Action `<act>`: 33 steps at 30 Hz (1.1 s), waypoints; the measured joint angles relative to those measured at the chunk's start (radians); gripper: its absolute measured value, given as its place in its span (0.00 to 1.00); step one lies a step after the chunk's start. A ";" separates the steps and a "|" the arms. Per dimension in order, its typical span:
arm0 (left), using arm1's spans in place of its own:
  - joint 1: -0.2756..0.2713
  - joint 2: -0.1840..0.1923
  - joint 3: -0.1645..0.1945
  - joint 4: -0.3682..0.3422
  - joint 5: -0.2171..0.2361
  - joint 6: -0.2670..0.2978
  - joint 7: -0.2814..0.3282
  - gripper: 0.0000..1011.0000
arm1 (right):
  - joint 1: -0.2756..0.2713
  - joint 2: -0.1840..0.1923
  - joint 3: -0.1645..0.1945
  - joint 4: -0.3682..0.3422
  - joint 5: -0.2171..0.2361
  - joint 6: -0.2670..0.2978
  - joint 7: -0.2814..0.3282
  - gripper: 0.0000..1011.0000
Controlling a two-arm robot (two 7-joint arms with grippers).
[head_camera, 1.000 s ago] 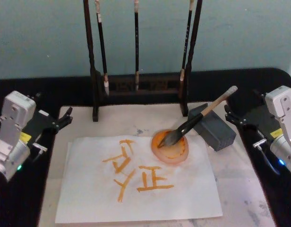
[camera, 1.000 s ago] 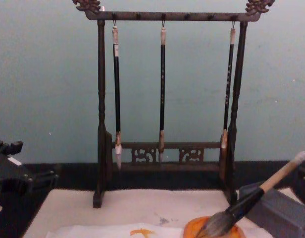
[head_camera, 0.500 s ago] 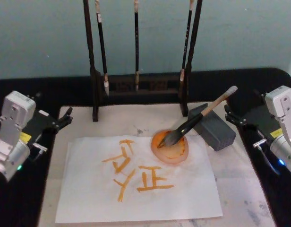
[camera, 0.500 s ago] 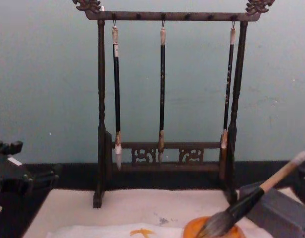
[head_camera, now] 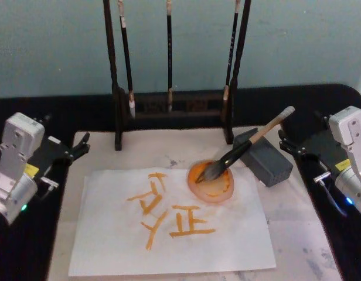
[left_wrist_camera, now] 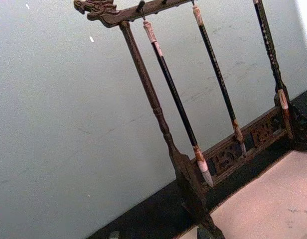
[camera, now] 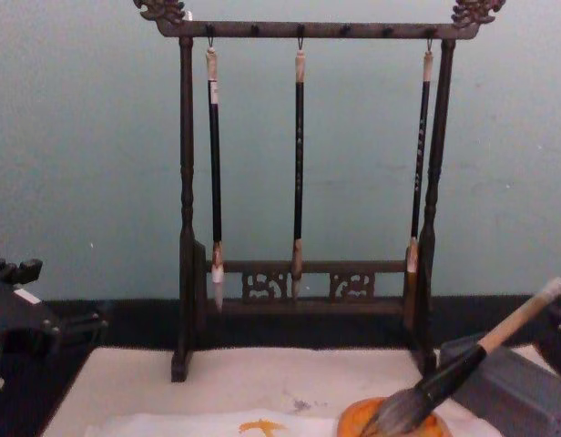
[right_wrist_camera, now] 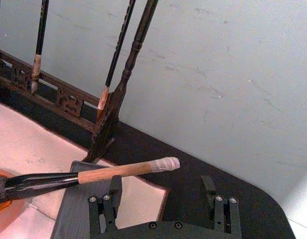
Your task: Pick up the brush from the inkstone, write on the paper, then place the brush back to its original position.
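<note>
Head view: left end effector, right end effector gape empty, flanking beige mat.

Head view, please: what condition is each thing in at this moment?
Brush: lying free, tuft in the orange dish, handle on the grey block.
Paper: flat, bearing orange strokes.
Thin brushes: hanging on the rack.
Left gripper: open, empty, beside the mat.
Right gripper: open, empty, beside the block.
</note>
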 joint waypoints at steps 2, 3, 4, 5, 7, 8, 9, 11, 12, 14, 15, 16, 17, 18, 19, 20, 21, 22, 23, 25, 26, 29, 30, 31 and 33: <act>0.000 0.000 0.000 0.000 0.000 0.000 0.000 1.00 | 0.000 0.000 0.000 0.000 0.000 0.000 0.000 0.99; 0.000 0.000 0.000 0.000 0.000 0.000 0.000 1.00 | 0.000 0.000 0.000 0.000 0.000 0.000 0.000 0.99; 0.000 0.000 0.000 0.000 0.000 0.000 0.000 1.00 | 0.000 0.000 0.000 0.000 0.000 0.000 0.000 0.99; 0.000 0.000 0.000 0.000 0.000 0.000 0.000 1.00 | 0.000 0.000 0.000 0.000 0.000 0.000 0.000 0.99; 0.000 0.000 0.000 0.000 0.000 0.000 0.000 1.00 | 0.000 0.000 0.000 0.000 0.000 0.000 0.000 0.99; 0.000 0.000 0.000 0.000 0.000 0.000 0.000 1.00 | 0.000 0.000 0.000 0.000 0.000 0.000 0.000 0.99; 0.000 0.000 0.000 0.000 0.000 0.000 0.000 1.00 | 0.000 0.000 0.000 0.000 0.000 0.000 0.000 0.99; 0.000 0.000 0.000 0.000 0.000 0.000 0.000 1.00 | 0.000 0.000 0.000 0.000 0.000 0.000 0.000 0.99; 0.000 0.000 0.000 0.000 0.000 0.000 0.000 1.00 | 0.000 0.000 0.000 0.000 0.000 0.000 0.000 0.99; 0.000 0.000 0.000 0.000 0.000 0.000 0.000 1.00 | 0.000 0.000 0.000 0.000 0.000 0.000 0.000 0.99; 0.000 0.000 0.000 0.000 0.000 0.000 0.000 1.00 | 0.000 0.000 0.000 0.000 0.000 0.000 0.000 0.99; 0.000 0.000 0.000 0.000 0.000 0.000 0.000 1.00 | 0.000 0.000 0.000 0.000 0.000 0.000 0.000 0.99; 0.000 0.000 0.000 0.000 0.000 0.000 0.000 1.00 | 0.000 0.000 0.000 0.000 0.000 0.000 0.000 0.99; 0.000 0.000 0.000 0.000 0.000 0.000 0.000 1.00 | 0.000 0.000 0.000 0.000 0.000 0.000 0.000 0.99; 0.000 0.000 0.000 0.000 0.000 0.000 0.000 1.00 | 0.000 0.000 0.000 0.000 0.000 0.000 0.000 0.99; 0.000 0.000 0.000 0.000 0.000 0.000 0.000 1.00 | 0.000 0.000 0.000 0.000 0.000 0.000 0.000 0.99; 0.000 0.000 0.000 0.000 0.000 0.000 0.000 1.00 | 0.000 0.000 0.000 0.000 0.000 0.000 0.000 0.99; 0.000 0.000 0.000 0.000 0.000 0.000 0.000 1.00 | 0.000 0.000 0.000 0.000 0.000 0.000 0.000 0.99; 0.000 0.000 0.000 0.000 0.000 0.000 0.000 1.00 | 0.000 0.000 0.000 0.000 0.000 0.000 0.000 0.99; 0.000 0.000 0.000 0.000 0.000 0.000 0.000 1.00 | 0.000 0.000 0.000 0.000 0.000 0.000 0.000 0.99; 0.000 0.000 0.000 0.000 0.000 0.000 0.000 1.00 | 0.000 0.000 0.000 0.000 0.000 0.000 0.000 0.99; 0.000 0.000 0.000 0.000 0.000 0.000 0.000 1.00 | -0.002 -0.002 0.005 -0.001 0.000 0.000 0.004 0.99; 0.000 0.000 0.000 0.000 0.000 0.000 0.000 1.00 | -0.005 -0.004 0.012 -0.004 0.003 0.003 0.010 0.99; 0.000 0.000 0.000 0.000 0.000 0.000 0.000 1.00 | -0.006 -0.005 0.016 -0.006 0.007 0.004 0.013 0.99; 0.000 0.000 0.000 0.000 0.000 0.000 0.000 1.00 | -0.011 -0.008 0.027 -0.012 0.026 0.012 0.026 0.99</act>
